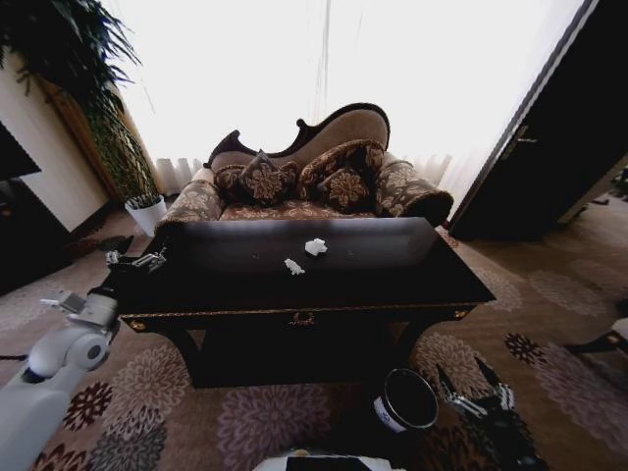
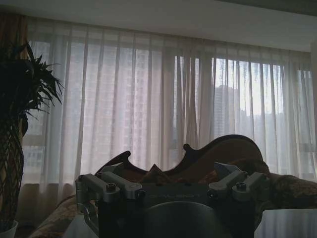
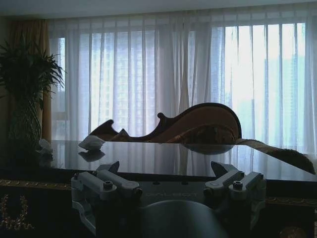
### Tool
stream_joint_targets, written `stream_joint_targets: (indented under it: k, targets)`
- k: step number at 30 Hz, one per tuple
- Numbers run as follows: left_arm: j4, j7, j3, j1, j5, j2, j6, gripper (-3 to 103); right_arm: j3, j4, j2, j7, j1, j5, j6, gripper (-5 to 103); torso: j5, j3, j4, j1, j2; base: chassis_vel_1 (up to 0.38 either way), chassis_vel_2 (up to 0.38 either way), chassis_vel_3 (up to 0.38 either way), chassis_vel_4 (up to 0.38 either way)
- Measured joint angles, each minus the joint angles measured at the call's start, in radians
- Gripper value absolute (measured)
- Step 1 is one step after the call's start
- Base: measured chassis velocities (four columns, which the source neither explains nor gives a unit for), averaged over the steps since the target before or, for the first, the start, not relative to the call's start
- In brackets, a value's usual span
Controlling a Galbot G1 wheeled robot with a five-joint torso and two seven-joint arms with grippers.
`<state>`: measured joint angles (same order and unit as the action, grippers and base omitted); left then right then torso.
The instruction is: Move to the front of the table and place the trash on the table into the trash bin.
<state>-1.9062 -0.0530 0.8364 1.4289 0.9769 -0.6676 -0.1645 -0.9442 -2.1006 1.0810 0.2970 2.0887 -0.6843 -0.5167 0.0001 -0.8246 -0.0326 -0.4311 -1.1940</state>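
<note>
- Sofa (image 1: 304, 167): ornate upholstered piece with patterned cushions, standing directly behind the table against the curtained window; background only.
- Table (image 1: 294, 270): large dark glossy surface with a gold emblem at mid-front, squarely ahead of the robot. The robot appears already positioned at its front, so the driving part of the task looks complete.
- Potted plant (image 1: 93, 108): tall foliage in a white pot at the far left of the sofa; not the disposal target.
- Trash bin (image 1: 405, 400): small round black bucket with a white label, on the carpet below the surface's front edge, towards the robot's right. Its low, near position suits drops from the right arm.
- Left gripper (image 1: 137, 261): raised at the surface's left end, at about tabletop height; whether its fingers are apart or together I cannot tell. It holds nothing visible.
- Right gripper (image 1: 476, 385): held in front of the table, fingers spread apart and empty, at about the surface's level and facing its front edge.
- Trash, larger white paper wad (image 1: 315, 246): lying mid-surface, towards the rear.
- Trash, smaller white paper wad (image 1: 293, 265): just beside the first, nearer the front. Both remain on the surface, well apart from either gripper.
</note>
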Motion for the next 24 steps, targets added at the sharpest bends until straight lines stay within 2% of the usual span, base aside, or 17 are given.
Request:
stream_joint_targets:
  k: [1,2,6,7,8,11,13,14,18,20,21,22,24]
  targets:
    - [0.0,0.0,0.0,0.0,0.0,0.0,0.0,100,-0.006,-0.022,-0.051,-0.043,-0.036,-0.005,0.061,100,-0.0001,0.0,0.0006,0.0,0.0,0.0,0.0,0.0,0.0]
    - [0.0,0.0,0.0,0.0,0.0,0.0,0.0,100,-0.006,-0.022,-0.051,-0.043,-0.036,-0.005,0.061,100,-0.0001,0.0,0.0006,0.0,0.0,0.0,0.0,0.0,0.0]
    - [0.0,0.0,0.0,0.0,0.0,0.0,0.0,100,-0.008,-0.068,-0.192,-0.162,-0.149,-0.049,0.242,100,0.0002,0.0,0.0005,0.0,0.0,0.0,0.0,0.0,0.0]
    - [0.0,-0.001,0.0,0.0,0.0,0.0,0.0,100,-0.002,-0.078,-0.22,-0.18,-0.167,-0.071,0.274,100,0.0001,0.0,0.0003,0.0,0.0,0.0,0.0,0.0,0.0]
    - [0.0,-0.001,0.0,0.0,0.0,0.0,0.0,100,-0.002,-0.078,-0.22,-0.18,-0.167,-0.071,0.274,100,0.0001,0.0,0.0003,0.0,0.0,0.0,0.0,0.0,0.0]
    - [0.0,0.0,0.0,0.0,0.0,0.0,0.0,100,0.032,-0.107,-0.312,-0.224,-0.226,-0.174,0.368,100,0.0001,0.0,0.0001,0.0,0.0,0.0,0.0,0.0,0.0]
    - [0.0,0.0,0.0,0.0,0.0,0.0,0.0,100,0.063,-0.108,-0.372,-0.228,-0.272,-0.209,0.407,100,0.0,0.0,0.0003,0.0,0.0,0.0,0.0,0.0,0.0]
    - [0.0,0.0,0.0,0.0,0.0,0.0,0.0,100,0.063,-0.108,-0.372,-0.228,-0.272,-0.209,0.407,100,0.0,0.0,0.0003,0.0,0.0,0.0,0.0,0.0,0.0]
    - [0.0,0.0,0.0,0.0,0.0,0.0,0.0,100,0.139,-0.064,-0.489,-0.227,-0.388,-0.255,0.467,100,0.0,0.0,0.0001,0.0,0.0,0.0,0.0,0.0,0.0]
    - [0.0,0.0,0.0,0.0,0.0,0.0,0.0,100,0.148,-0.057,-0.5,-0.226,-0.402,-0.257,0.471,100,0.0,0.0,0.0001,0.0,0.0,0.0,0.0,0.0,0.0]
    - [0.0,0.0,0.0,0.0,0.0,0.0,0.0,100,0.212,-0.014,-0.547,-0.226,-0.489,-0.267,0.481,100,-0.0001,0.0,0.0002,0.0,0.0,0.0,0.0,0.0,0.0]
    - [0.0,0.0,0.0,0.0,0.0,0.0,0.0,100,0.351,0.07,-0.602,-0.227,-0.655,-0.284,0.492,100,0.0,0.0,0.0003,0.0,0.0,0.0,0.0,0.0,0.0]
    - [0.0,0.0,0.0,0.0,0.0,0.0,0.0,100,0.464,0.132,-0.617,-0.23,-0.79,-0.301,0.501,100,-0.0002,0.0,0.0,0.0,0.0,0.0,0.0,0.0,0.0]
